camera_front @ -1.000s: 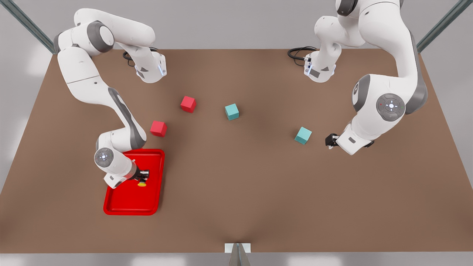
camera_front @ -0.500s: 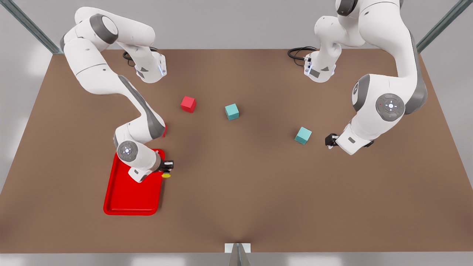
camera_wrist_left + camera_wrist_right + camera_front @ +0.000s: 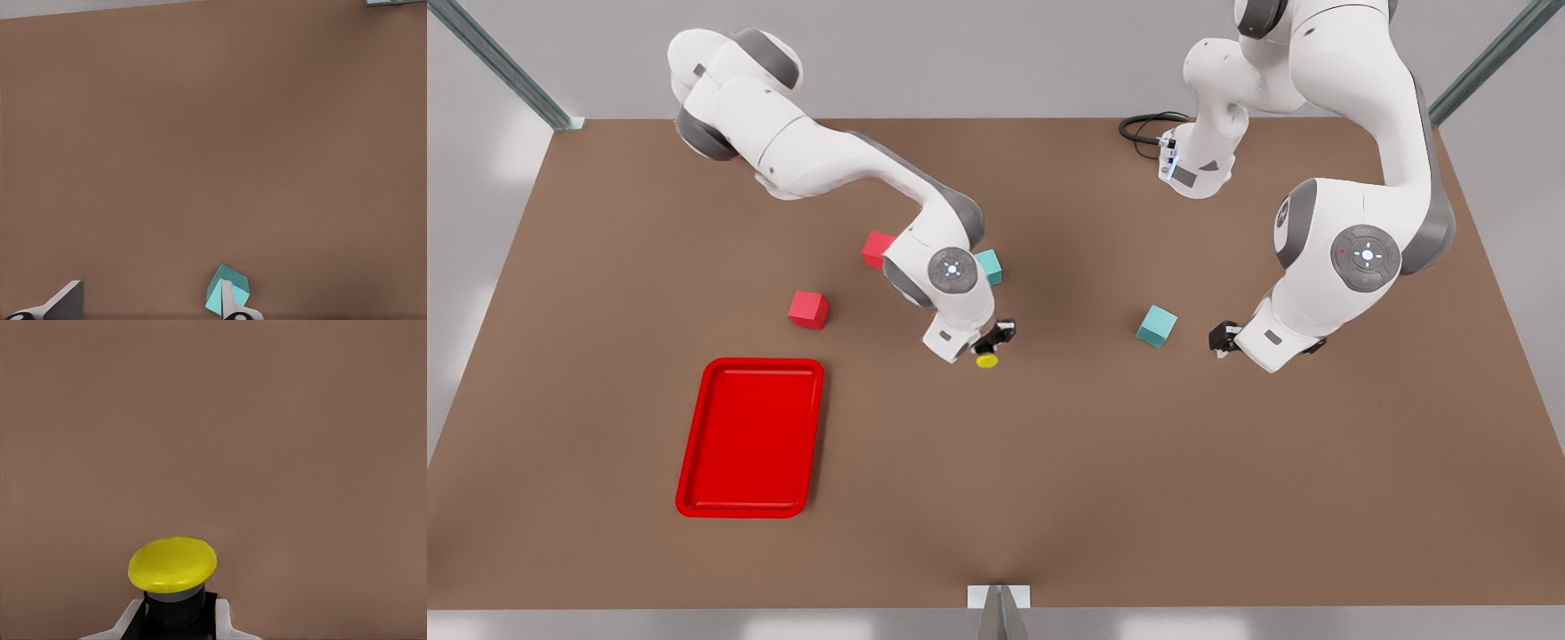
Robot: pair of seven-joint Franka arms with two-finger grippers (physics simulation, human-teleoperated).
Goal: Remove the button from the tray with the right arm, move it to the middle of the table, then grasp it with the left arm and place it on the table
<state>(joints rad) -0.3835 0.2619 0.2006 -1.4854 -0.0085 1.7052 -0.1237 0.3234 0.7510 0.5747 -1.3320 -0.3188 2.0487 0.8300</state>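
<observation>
Right tool [image 3: 991, 345] is pinched on the button [image 3: 987, 360], held up over the middle of the tabletop [image 3: 1049, 462], fingers clamped on the dark body with the yellow cap sticking out past the tips. In the right wrist view the button [image 3: 173, 577] sits between the two pale fingers [image 3: 131, 617], cap free, body gripped on both sides.

Left tool [image 3: 1221, 339] waits at the front view's right, low over the tabletop, fingers spread with nothing between them; its wrist view has one fingertip [image 3: 65, 301] wide of the other, and a teal cube [image 3: 227, 288] just past them. That same teal cube [image 3: 1156, 325] lies between the two tools. Another teal cube [image 3: 989, 265] and a red cube [image 3: 877, 248] are partly behind the right arm; a second red cube [image 3: 808, 309] sits near the tray [image 3: 694, 453], which has nothing in it.

Handling, my guess: button is tiny, light, rigid, likely smooth plastic. The cap is rounded and would slip, so take the boxy body on flat opposite sides. For the handover the left tool probably needs the faces the right fingers don't cover, little room there.
</observation>
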